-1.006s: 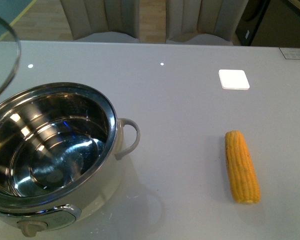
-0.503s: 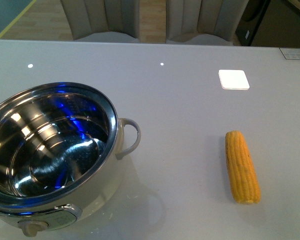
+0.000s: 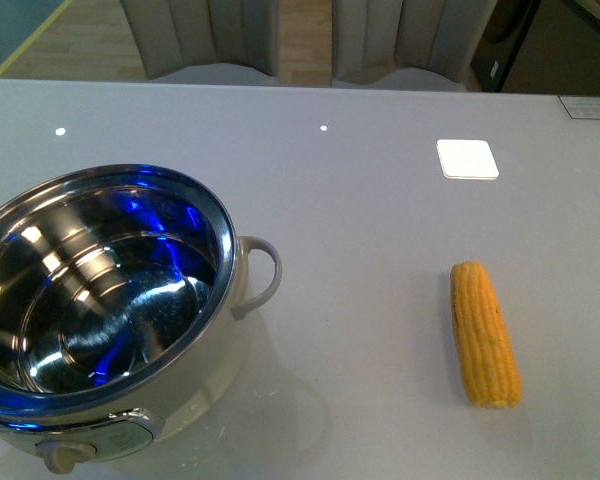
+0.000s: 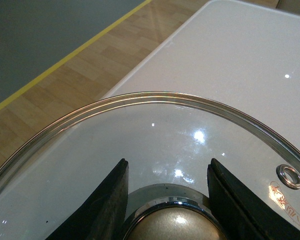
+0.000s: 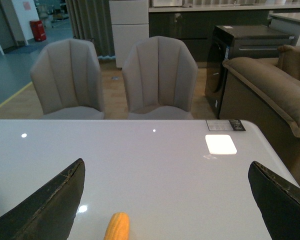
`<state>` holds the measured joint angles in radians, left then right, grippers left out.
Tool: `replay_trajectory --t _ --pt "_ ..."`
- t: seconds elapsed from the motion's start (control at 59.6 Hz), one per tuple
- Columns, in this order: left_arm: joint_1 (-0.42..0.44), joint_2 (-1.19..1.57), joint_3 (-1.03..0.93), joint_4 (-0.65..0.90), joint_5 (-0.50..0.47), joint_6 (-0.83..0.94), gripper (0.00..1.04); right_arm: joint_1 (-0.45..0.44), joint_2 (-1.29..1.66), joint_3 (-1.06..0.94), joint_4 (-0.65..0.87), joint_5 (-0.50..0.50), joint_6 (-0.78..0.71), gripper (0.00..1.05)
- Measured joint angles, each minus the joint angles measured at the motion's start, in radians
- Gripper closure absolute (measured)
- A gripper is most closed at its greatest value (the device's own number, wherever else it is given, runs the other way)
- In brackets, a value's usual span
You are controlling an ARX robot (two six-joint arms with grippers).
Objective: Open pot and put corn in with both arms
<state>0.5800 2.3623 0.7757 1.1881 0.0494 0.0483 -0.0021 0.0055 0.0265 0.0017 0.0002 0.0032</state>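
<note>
The glass lid, whose edge shows at the far left of the front view a second ago, is now out of that view. The pot stands open at the left of the white table, unmoved, and the blue reflections on its steel interior have spread and brightened. To the right, well apart from the pot, the corn lies where it lay before, its length running away from the robot.

The left arm is out of the front view. Its wrist camera looks down through the lid onto the table's corner and the wooden floor beyond it. The left gripper is clamped on the lid's round brass-coloured knob, one black finger pressed against each side.

The right arm does not show in the front view either. In its wrist view the right gripper hangs above the table with its fingers spread wide and nothing between them. The corn's tip lies on the table below that gap, and two grey chairs stand behind the far edge.
</note>
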Motion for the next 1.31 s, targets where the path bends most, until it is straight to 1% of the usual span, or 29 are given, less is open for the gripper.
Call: replay_trajectory --t 0.486,0.637,0.771,1.257,1.291,1.308 --pt "-0.039 0.200 0.166 0.024 -0.004 0.007 0.63 0.000 0.000 0.000 0.000 0.000 0.000 0.09" --pt "-0.049 0.246 0.195 0.078 0.008 0.006 0.63 0.000 0.000 0.000 0.000 0.000 0.000 0.09" --pt "-0.050 0.273 0.219 0.101 0.017 0.006 0.63 0.000 0.000 0.000 0.000 0.000 0.000 0.09" --pt "-0.035 0.327 0.269 0.089 0.044 -0.020 0.63 0.000 0.000 0.000 0.000 0.000 0.000 0.09" --pt "-0.034 0.327 0.269 0.089 0.045 -0.021 0.60 0.000 0.000 0.000 0.000 0.000 0.000 0.09" --pt "-0.034 0.327 0.269 0.089 0.045 -0.018 0.54 0.000 0.000 0.000 0.000 0.000 0.000 0.09"
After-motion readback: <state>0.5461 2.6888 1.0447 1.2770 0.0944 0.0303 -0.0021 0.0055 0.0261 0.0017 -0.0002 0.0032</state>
